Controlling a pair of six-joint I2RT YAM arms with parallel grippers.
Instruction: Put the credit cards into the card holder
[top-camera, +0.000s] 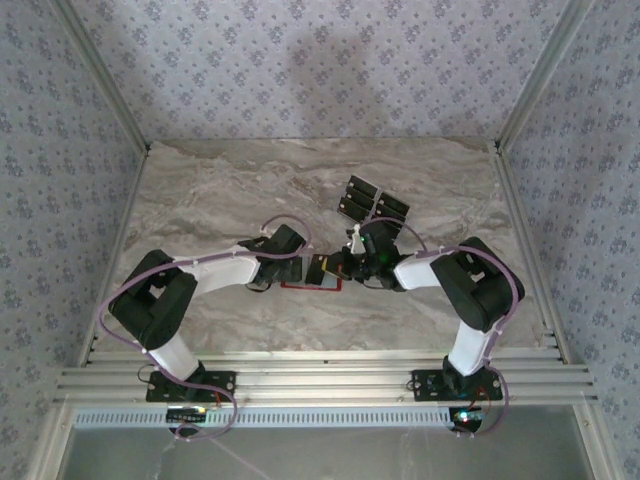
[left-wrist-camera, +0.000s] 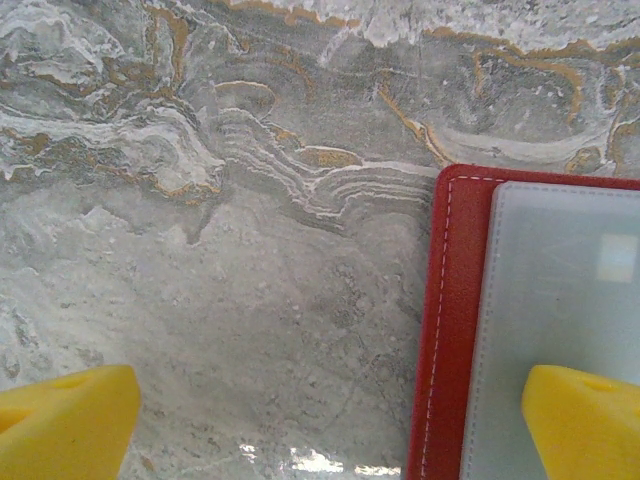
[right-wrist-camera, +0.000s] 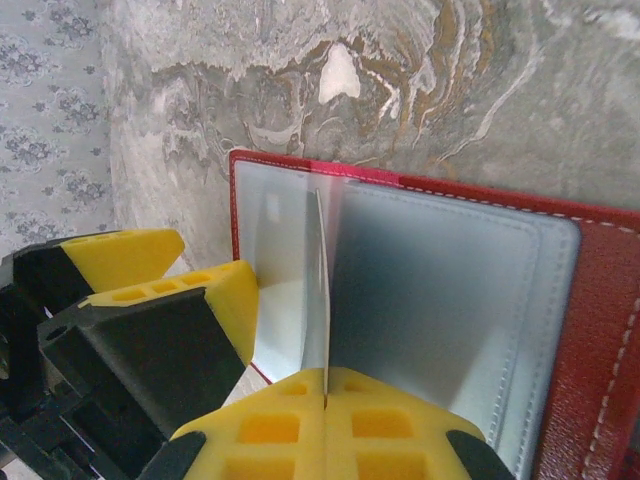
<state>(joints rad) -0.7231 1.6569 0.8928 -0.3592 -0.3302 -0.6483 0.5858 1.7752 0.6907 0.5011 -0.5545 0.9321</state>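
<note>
From above, we see the marble table (top-camera: 200, 200) with both arms meeting near its middle. The card holder (top-camera: 312, 286) lies flat between the left gripper (top-camera: 292, 268) and the right gripper (top-camera: 352, 265). The credit cards (top-camera: 372, 200) sit fanned just behind them, apart from the holder.

At the left wrist, the yellow fingertips (left-wrist-camera: 60, 420) stand far apart. One hangs over bare marble, the other over the holder's grey-blue pocket (left-wrist-camera: 560, 280), and nothing is gripped between them.

At the right wrist, the fingers are pressed together on a thin card (right-wrist-camera: 318, 290) standing on edge over the open holder. It is seen edge-on, so we cannot tell whether its far end sits inside a pocket. The left gripper's right yellow finger hangs over the holder's left part.
</note>
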